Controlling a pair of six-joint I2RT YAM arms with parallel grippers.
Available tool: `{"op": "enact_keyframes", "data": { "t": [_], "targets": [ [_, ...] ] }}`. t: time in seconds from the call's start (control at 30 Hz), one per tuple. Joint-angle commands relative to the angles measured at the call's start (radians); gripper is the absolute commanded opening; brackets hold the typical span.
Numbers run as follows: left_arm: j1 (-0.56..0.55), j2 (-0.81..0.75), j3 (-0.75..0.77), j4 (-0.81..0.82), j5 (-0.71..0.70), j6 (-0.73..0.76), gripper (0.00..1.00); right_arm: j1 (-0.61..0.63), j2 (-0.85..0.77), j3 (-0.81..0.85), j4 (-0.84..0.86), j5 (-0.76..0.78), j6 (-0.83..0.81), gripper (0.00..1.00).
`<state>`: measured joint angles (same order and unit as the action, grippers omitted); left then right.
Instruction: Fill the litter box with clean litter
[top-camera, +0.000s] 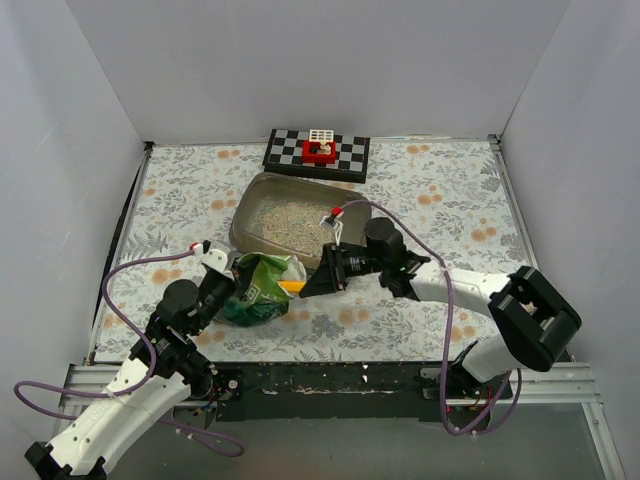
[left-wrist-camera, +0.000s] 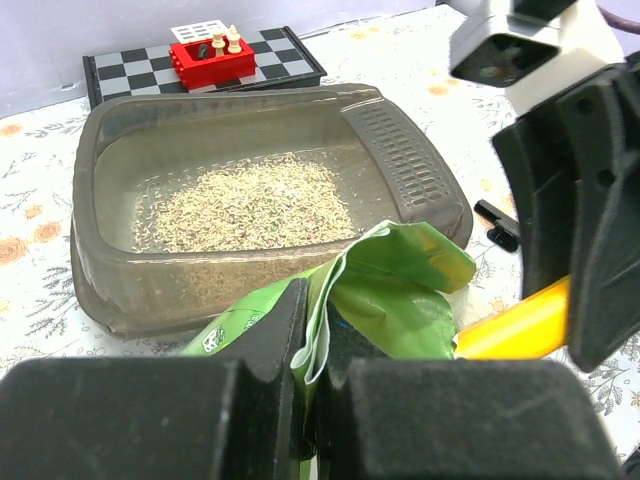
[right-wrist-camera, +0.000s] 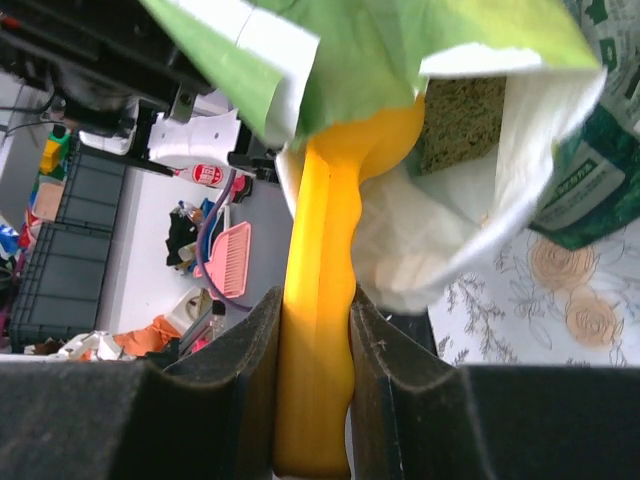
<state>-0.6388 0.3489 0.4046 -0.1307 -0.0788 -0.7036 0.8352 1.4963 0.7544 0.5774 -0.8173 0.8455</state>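
Right gripper (right-wrist-camera: 316, 320) clamped on the yellow scoop (right-wrist-camera: 320, 200) by its handle, head buried in the green bag (left-wrist-camera: 400, 280). Left gripper (left-wrist-camera: 308, 330) pinched tight on the bag's edge. Litter box (left-wrist-camera: 100, 280) sits just beyond the bag, clean litter (left-wrist-camera: 250, 205) thin across its floor. My worry is that the rising scoop snags the crinkled lip, tips, and spills granules short of the box.

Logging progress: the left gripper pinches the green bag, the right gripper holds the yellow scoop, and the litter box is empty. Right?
Not empty: the litter box holds a patch of clean litter, as the left wrist view shows. The rest stands.
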Motion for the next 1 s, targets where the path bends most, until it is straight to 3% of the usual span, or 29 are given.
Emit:
{"op": "enact_keyframes", "data": {
  "t": [0.0, 0.37, 0.97],
  "targets": [
    [-0.002, 0.010, 0.008, 0.036, 0.020, 0.001, 0.00, -0.028, -0.145, -0.084, 0.199, -0.122, 0.052, 0.01],
    [-0.002, 0.021, 0.005, 0.042, 0.037, 0.007, 0.00, -0.169, -0.372, -0.329, 0.205, -0.102, 0.165, 0.01],
    [-0.002, 0.022, 0.005, 0.042, 0.031, 0.009, 0.00, -0.199, -0.600, -0.538, 0.072, -0.014, 0.240, 0.01]
  ]
}}
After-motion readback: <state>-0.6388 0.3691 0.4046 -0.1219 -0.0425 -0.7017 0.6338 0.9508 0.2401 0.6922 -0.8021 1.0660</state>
